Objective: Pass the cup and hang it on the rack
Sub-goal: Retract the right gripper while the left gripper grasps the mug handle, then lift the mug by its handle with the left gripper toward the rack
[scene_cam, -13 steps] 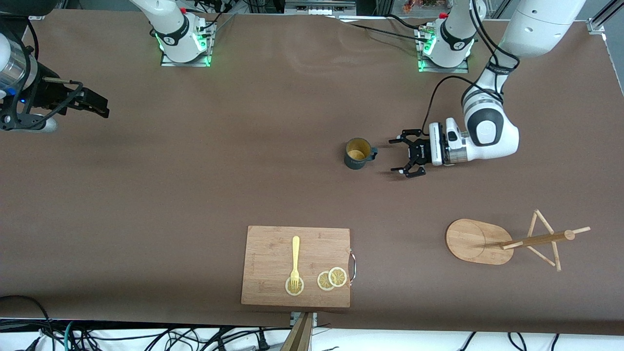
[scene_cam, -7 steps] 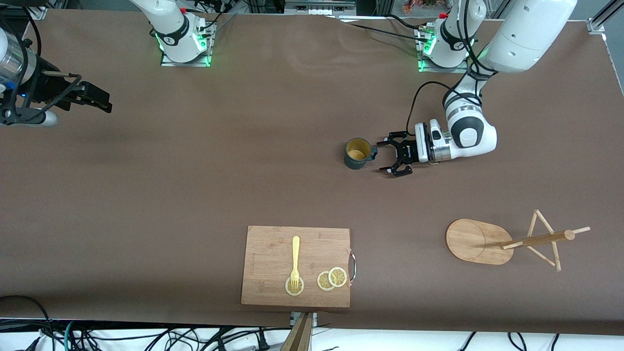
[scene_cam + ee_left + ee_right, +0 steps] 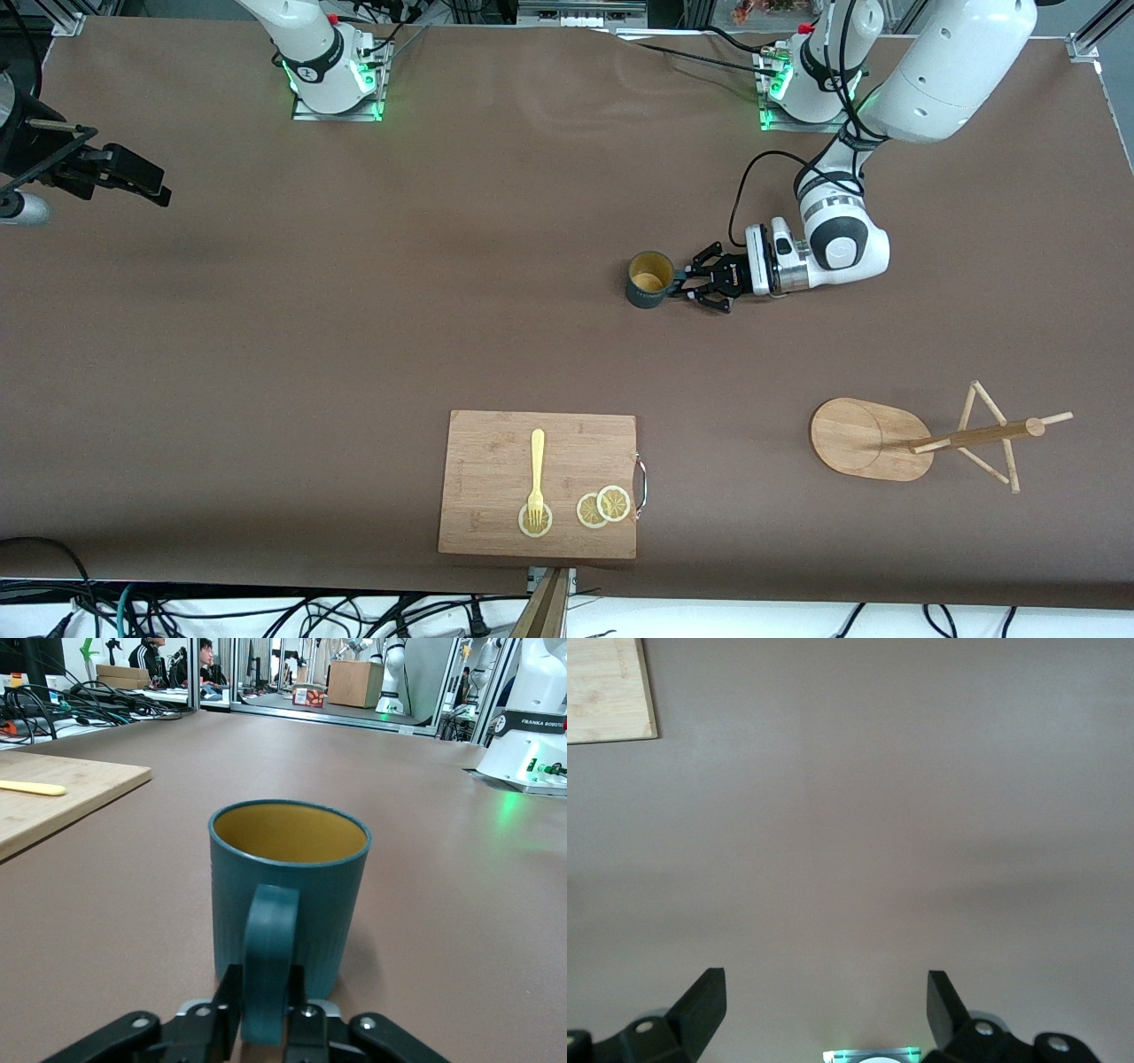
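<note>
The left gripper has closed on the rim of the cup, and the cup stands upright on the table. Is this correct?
Not quite. The left gripper has closed on the handle of the cup, not on its rim, as the left wrist view shows. The cup does stand upright on the table.

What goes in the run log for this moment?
left gripper: shut on cup handle, cup upright on table | right gripper: open, waiting over right arm's table end | rack: no cup hung
</note>
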Motion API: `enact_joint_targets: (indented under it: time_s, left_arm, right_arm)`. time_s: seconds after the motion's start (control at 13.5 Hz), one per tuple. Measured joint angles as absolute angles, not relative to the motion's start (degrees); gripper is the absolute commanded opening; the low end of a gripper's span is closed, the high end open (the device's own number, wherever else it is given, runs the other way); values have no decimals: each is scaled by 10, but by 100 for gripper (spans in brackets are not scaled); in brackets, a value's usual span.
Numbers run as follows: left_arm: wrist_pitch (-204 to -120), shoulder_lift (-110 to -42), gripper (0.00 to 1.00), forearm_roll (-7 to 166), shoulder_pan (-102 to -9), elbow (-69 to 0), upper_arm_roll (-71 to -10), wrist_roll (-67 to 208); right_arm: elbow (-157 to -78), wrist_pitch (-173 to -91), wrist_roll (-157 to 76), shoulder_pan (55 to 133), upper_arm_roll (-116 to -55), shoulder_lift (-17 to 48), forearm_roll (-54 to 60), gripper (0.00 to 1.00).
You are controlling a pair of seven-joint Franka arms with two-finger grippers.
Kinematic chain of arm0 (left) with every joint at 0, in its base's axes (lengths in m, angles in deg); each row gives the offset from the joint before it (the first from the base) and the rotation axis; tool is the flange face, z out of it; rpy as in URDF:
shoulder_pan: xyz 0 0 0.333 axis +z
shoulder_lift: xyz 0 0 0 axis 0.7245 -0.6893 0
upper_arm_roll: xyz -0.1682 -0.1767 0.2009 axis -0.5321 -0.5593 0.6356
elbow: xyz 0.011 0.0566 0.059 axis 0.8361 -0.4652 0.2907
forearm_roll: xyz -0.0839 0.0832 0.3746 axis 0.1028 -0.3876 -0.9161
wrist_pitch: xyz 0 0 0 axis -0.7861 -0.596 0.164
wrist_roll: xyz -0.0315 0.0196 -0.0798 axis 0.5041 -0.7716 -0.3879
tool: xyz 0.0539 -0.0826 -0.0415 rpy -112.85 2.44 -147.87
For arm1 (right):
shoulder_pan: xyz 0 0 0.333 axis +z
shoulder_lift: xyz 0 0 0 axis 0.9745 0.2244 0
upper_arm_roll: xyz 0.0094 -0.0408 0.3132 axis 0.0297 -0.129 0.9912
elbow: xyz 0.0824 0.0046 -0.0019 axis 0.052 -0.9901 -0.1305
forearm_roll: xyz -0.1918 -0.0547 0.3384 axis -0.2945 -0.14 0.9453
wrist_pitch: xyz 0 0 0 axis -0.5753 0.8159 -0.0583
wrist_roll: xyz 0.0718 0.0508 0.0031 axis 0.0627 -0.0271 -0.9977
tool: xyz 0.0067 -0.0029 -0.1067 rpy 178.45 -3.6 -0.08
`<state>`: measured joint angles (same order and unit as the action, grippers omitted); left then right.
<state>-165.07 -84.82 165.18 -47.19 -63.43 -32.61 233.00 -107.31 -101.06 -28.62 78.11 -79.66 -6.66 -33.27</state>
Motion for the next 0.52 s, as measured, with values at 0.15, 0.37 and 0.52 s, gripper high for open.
enact_joint_targets:
  time_s: [0.15,0.37,0.52]
  left_arm:
    - [-1651,-848,18,1655,-472,-634,-326,2330]
    - [-1648,-848,15,1656,-471,-634,-326,2330]
    - [-1630,-847,15,1661,-465,-631,-326,2323]
  right_arm:
    - [-1073,-1009,-286,781,-796,-65,-333,100]
    - [-1073,-1007,-286,781,-796,-65,-333,100]
    - [-1073,-1007,-286,781,-796,-65,-333,100]
